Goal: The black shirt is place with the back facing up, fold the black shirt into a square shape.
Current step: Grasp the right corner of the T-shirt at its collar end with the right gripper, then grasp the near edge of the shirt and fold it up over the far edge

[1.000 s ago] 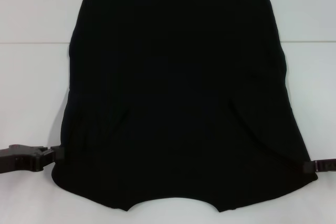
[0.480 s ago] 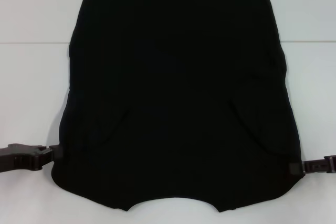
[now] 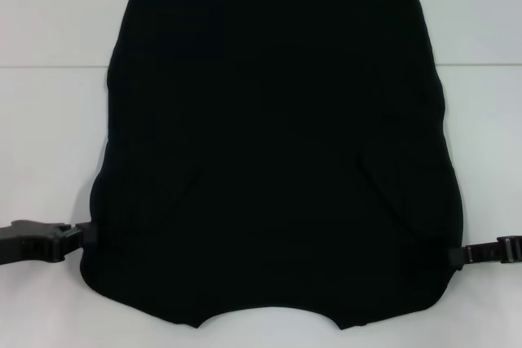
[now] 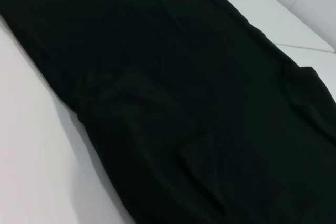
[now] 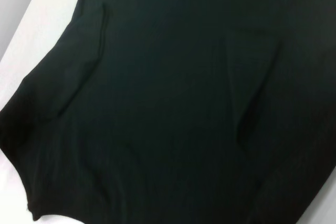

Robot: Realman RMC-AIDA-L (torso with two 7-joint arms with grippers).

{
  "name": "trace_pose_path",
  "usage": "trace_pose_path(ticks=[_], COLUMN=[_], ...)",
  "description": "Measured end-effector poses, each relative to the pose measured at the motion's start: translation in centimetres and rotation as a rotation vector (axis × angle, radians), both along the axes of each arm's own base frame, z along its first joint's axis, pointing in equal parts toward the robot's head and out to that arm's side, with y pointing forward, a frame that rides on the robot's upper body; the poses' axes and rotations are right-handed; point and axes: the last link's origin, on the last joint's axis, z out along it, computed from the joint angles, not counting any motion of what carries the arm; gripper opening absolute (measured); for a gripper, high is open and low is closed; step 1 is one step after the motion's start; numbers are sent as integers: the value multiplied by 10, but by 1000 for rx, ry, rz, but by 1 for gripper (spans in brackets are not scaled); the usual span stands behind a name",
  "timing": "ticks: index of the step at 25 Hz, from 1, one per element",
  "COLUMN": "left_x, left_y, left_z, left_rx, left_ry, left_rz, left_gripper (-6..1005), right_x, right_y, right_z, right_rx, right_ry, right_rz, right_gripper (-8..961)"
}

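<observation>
The table (image 3: 49, 160) is big and white, and the shirt (image 3: 277, 144) lies flat on it, covering most of the middle. The shirt is plain black on the side that shows. Its sleeves look already folded in, because two slanted creases show low down on the cloth. The curved neck edge is on the side nearest the robot.

The left gripper (image 3: 88, 235) sits at the shirt's left edge, low down, with its tip touching the cloth. The right gripper (image 3: 458, 256) is at the right edge, also low down, and its tip is on the cloth too.

The right gripper has come in from the side. A second ago it was already at the edge. Now it is further in, and the cloth edge there has pulled in a little. The left gripper has stayed put.

The fingers on the left are shut, but I cannot tell if those on the right are spread or pinching the shirt, since black hides on black.

I think the right gripper is now set to grab the side edge of the shirt.
</observation>
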Motion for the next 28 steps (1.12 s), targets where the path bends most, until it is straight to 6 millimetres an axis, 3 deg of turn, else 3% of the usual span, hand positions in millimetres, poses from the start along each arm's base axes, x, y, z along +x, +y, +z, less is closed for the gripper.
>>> trace_pose_path(ticks=[1,7,12,21,28], left_x=[0,1,2,7,2], left_y=[0,1,2,-1,-26], left_z=[0,0,0,10,21], left_rx=[0,0,1,20,35], left_ry=[0,1,-1,-111,-251], left_rz=[-1,-4,-8,52,111], left_gripper=[13,13,13,14,14], right_x=[0,-1,3,21,38], right_y=[0,0,-3,-16,-38], right_z=[0,-3,-2,13,30], right_rx=[0,-3,3,75,143], right_ry=[-1,2,2,22,62], right_rz=[0,-3,-15,-51,-34], right_gripper=[576,341,104,58,63])
